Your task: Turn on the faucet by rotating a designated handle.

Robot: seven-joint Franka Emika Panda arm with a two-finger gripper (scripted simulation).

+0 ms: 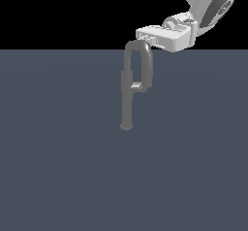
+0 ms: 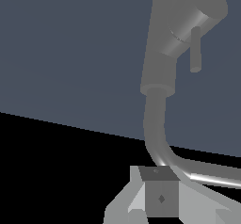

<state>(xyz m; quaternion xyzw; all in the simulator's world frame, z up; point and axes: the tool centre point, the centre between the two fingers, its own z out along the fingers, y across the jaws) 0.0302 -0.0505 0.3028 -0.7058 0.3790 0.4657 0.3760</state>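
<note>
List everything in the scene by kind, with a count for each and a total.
Faucet, grey metal, with arched spout: 1
Handle, short grey lever on the faucet's post: 1
Robot arm with white end effector, beside the top of the spout: 1
Total: 3

Plain ground and backdrop

A flat slate-grey floor [image 1: 58,167] fills the lower part of the exterior view (no markings), under a black background [image 1: 63,11].
</note>
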